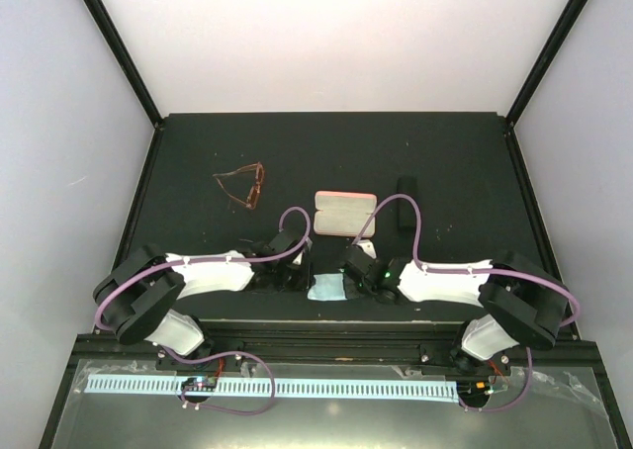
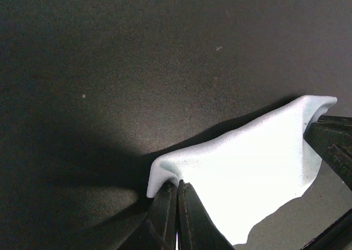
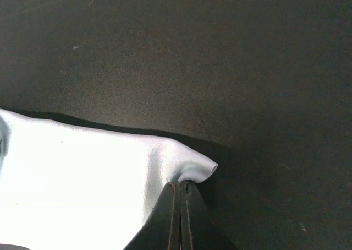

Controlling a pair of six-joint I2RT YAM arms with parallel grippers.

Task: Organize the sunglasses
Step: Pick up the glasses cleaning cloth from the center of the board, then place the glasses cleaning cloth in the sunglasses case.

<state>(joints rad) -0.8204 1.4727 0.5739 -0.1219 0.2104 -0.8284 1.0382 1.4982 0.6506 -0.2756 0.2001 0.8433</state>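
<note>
The brownish-amber sunglasses (image 1: 242,185) lie open on the dark table at the back left. The red-pink pair is out of view. My left gripper (image 1: 297,271) and my right gripper (image 1: 348,273) meet low at the table's near middle, each shut on a corner of a light blue cloth (image 1: 326,289). In the left wrist view my left gripper (image 2: 177,185) pinches the cloth's (image 2: 247,173) near corner. In the right wrist view my right gripper (image 3: 180,185) pinches the cloth's (image 3: 82,173) other corner. The cloth hangs stretched between them, just above the table.
A pink oblong case (image 1: 344,213) lies behind the grippers at the middle. A black oblong case (image 1: 405,205) lies just to its right. The right gripper's fingers (image 2: 333,142) show at the right edge of the left wrist view.
</note>
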